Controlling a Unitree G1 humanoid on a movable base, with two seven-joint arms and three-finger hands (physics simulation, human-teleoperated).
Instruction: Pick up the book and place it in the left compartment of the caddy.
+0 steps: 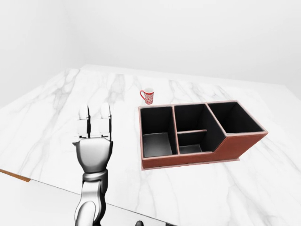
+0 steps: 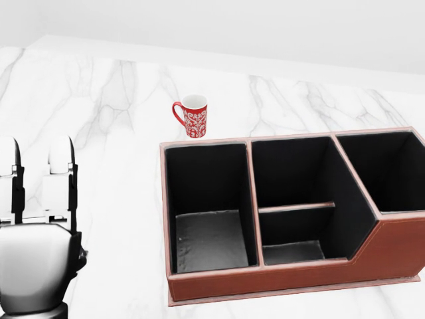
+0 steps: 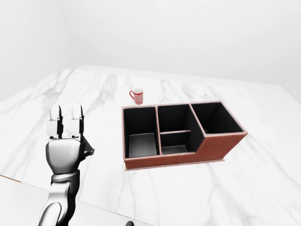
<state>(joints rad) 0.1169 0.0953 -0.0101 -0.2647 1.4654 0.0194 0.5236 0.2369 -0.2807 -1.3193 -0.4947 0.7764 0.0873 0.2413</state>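
Observation:
No book shows in any view. The brown caddy (image 2: 279,284) with black-lined compartments stands on the white marble counter (image 1: 51,117), at the right of the head view. Its left compartment (image 2: 211,239) holds nothing. My left hand (image 1: 94,114) is raised over the counter to the left of the caddy, well apart from it. The fingers (image 2: 61,159) point straight up and are spread, with nothing between them. My right hand is out of sight.
A red mug with a white pattern (image 2: 193,116) stands upright just beyond the caddy's left compartment. The counter's near edge (image 1: 28,179) runs along the bottom left of the left-eye view, with a plain white wall behind the counter.

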